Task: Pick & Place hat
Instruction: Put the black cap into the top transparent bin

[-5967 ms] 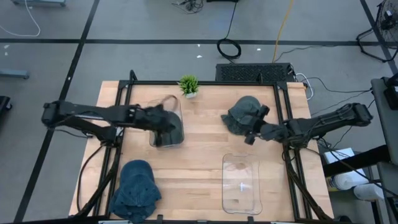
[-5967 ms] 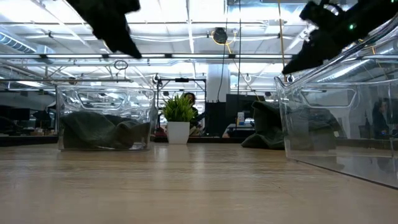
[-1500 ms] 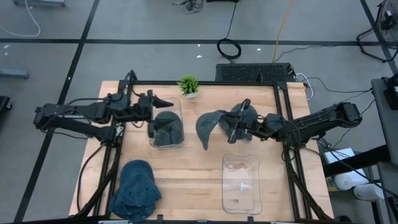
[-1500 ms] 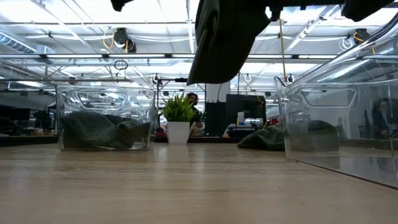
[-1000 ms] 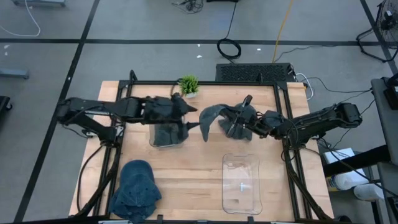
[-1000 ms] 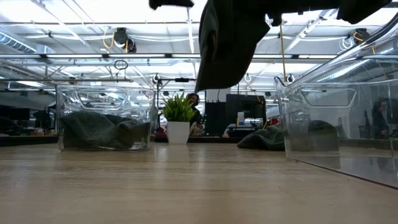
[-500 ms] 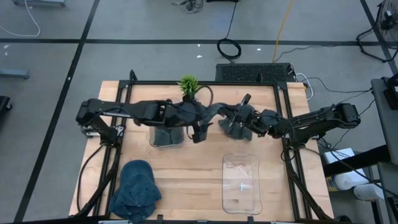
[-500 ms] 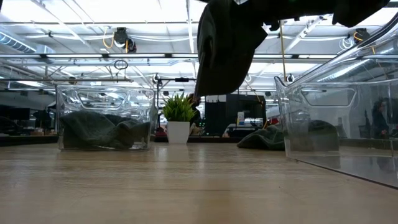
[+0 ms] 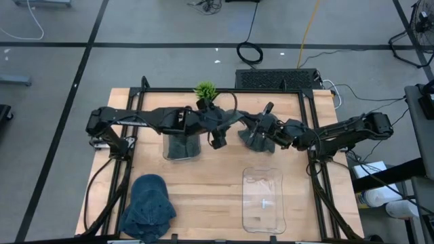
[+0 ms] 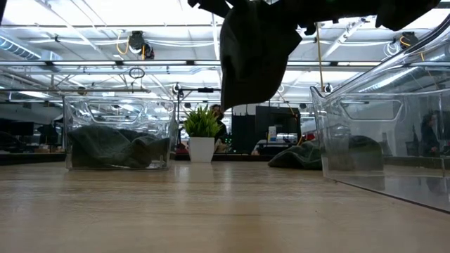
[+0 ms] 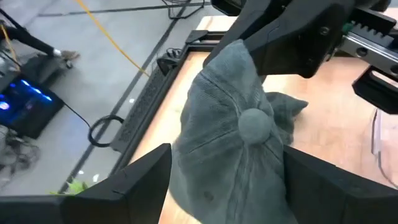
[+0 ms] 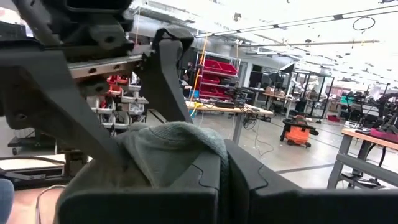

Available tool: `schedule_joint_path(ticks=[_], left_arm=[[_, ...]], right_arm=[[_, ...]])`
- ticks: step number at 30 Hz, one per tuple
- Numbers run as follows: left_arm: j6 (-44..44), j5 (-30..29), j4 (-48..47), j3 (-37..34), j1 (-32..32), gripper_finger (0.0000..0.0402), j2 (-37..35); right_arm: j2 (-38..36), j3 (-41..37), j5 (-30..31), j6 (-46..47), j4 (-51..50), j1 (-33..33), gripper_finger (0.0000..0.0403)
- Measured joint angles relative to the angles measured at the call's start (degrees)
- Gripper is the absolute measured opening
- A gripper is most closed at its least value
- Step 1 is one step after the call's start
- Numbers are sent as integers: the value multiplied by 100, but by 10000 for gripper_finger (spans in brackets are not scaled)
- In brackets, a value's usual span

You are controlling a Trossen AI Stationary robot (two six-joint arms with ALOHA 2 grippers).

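While two grippers meet, some hats (image 9: 148,200), two clear bins (image 9: 264,200)

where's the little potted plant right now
In the high view the potted plant stands at the table's far edge, left of centre, just behind the left claw.

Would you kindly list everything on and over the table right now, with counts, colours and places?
Held hat: one, grey-green, in the air mid-table between both pincers.
Blue hats: a pile, dark blue, near left corner.
Left bin: one, clear, left of centre, with grey-green hats inside.
Right bin: one, clear, near right, nothing visible inside.
Loose hat: one, grey-green, on the table under the right pincer.
Plant: one, green in white pot, far edge.
Left pincer: open around the held hat.
Right pincer: shut on the held hat.
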Motion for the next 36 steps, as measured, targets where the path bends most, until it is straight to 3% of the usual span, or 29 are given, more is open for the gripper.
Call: schedule_joint_path(ticks=[7,12,19,23,28,36], left_arm=[[-44,10,-10,0,151,282,2],[-11,10,-17,0,191,282,2],[-8,24,-142,0,193,282,2],[-6,339,-251,0,194,277,2],[-6,709,-246,-2,184,234,2],[-6,718,-227,-2,188,139,2]], right_arm=[[0,0,-53,-2,-4,20,0],[0,0,-592,56,53,58,0],[0,0,-603,-39,184,157,0],[0,0,-599,-35,147,155,0],[0,0,-597,-35,146,155,0],[0,0,-586,-33,58,153,0]])
